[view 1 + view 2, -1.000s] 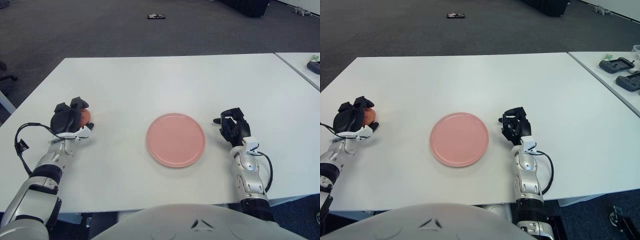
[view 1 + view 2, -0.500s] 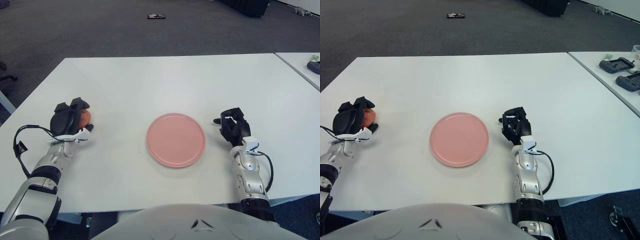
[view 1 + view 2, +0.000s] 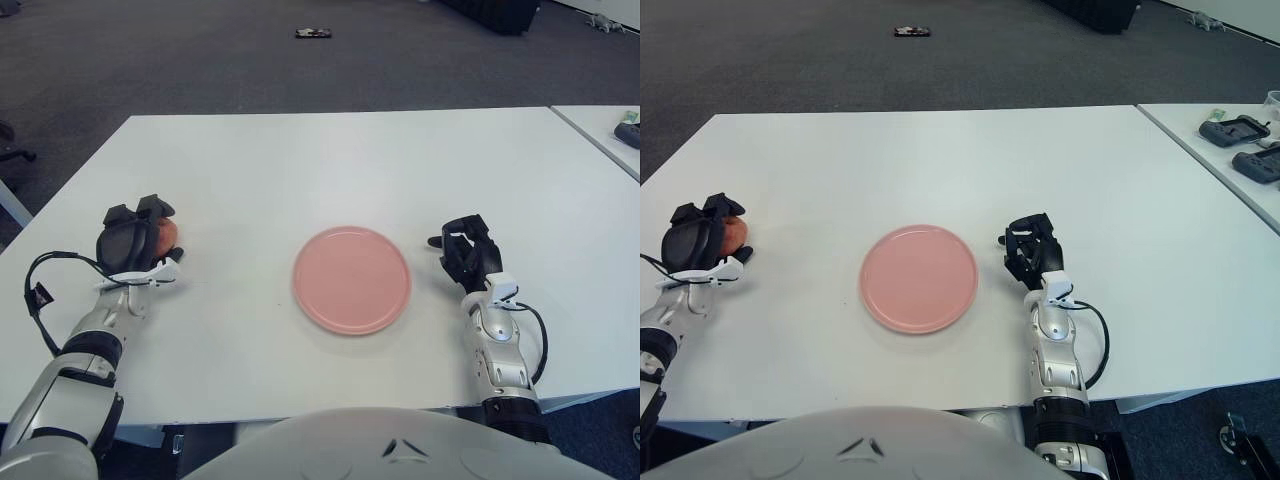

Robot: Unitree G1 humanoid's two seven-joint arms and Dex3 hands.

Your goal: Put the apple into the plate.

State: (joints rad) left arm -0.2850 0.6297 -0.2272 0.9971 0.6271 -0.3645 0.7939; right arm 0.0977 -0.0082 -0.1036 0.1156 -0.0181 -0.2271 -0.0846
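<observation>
A red-orange apple [image 3: 167, 233] shows at the left side of the white table, mostly hidden by my left hand [image 3: 135, 238], whose black fingers are curled around it. The pink plate [image 3: 351, 279] lies flat at the middle of the table, well to the right of the apple and with nothing on it. My right hand [image 3: 466, 252] shows just right of the plate, fingers curled with nothing in them.
The white table [image 3: 330, 160] stretches far behind the plate. A second table [image 3: 1230, 140] at the right carries dark devices [image 3: 1238, 130]. Dark carpet lies beyond, with a small black object [image 3: 312, 33] on it.
My left hand with the apple has shifted slightly left and toward me. The right hand and the plate have not moved.
</observation>
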